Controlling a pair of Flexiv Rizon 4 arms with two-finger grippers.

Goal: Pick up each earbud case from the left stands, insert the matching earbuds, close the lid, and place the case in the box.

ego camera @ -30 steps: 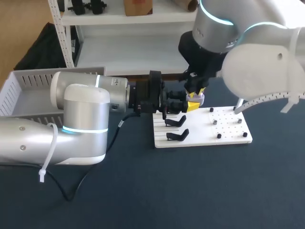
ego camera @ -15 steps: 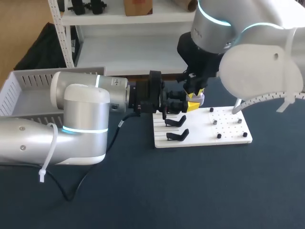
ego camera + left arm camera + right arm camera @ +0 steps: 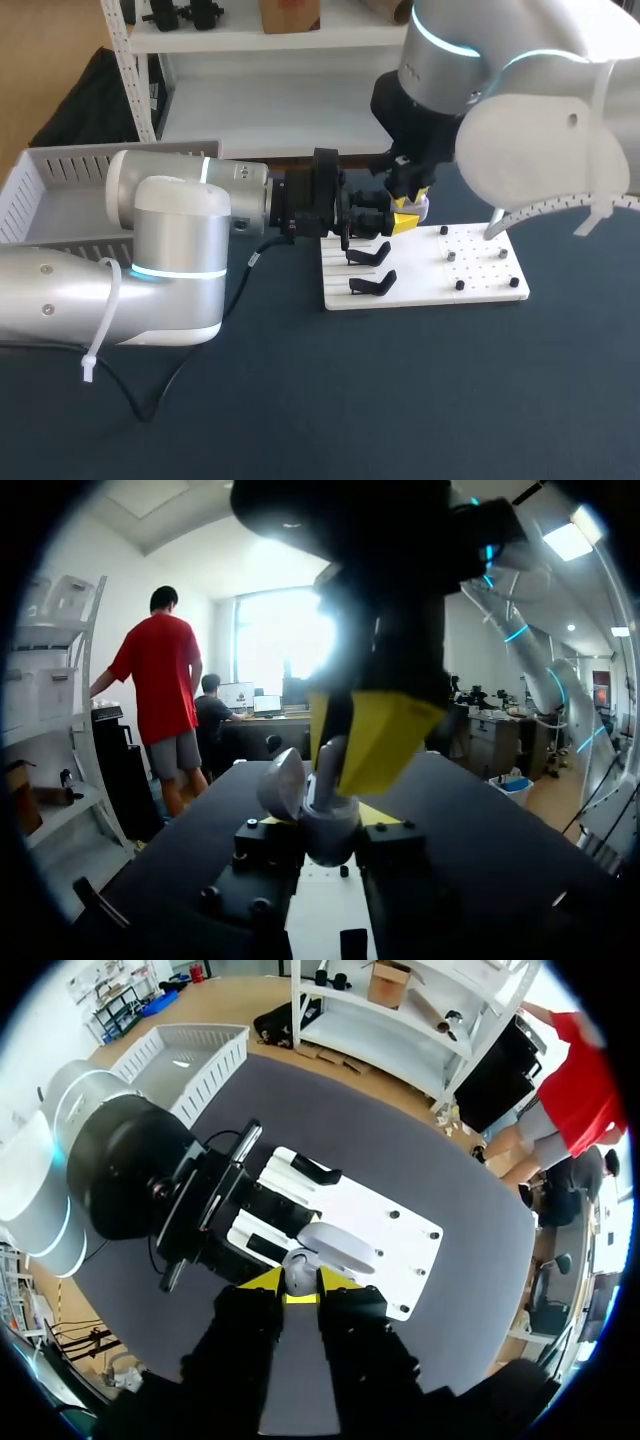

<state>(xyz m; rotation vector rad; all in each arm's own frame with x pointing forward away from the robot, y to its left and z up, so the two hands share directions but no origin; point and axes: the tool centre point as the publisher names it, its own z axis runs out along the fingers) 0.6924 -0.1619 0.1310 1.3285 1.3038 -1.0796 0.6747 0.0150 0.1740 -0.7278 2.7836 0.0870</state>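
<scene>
Holding the earbud case [image 3: 418,207] from two sides, the left gripper [image 3: 378,216] is clamped on the case body, above the far edge of the white stand board [image 3: 480,272]. The left arm enters level from the left side of the head view. In the left wrist view the case [image 3: 330,832] sits between the two dark fingers [image 3: 262,845] with its lid [image 3: 283,783] swung open to one side. The right gripper [image 3: 405,212] comes down from above and stands directly over the open case. Its yellow fingertips [image 3: 385,735] are set close together and pinch a small pale earbud [image 3: 322,770], whose lower end reaches the case opening. Two black stands [image 3: 371,268] on the near left part of the board carry no case. The white slatted box [image 3: 50,185] stands at the far left of the dark table [image 3: 400,400], well apart from the board.
</scene>
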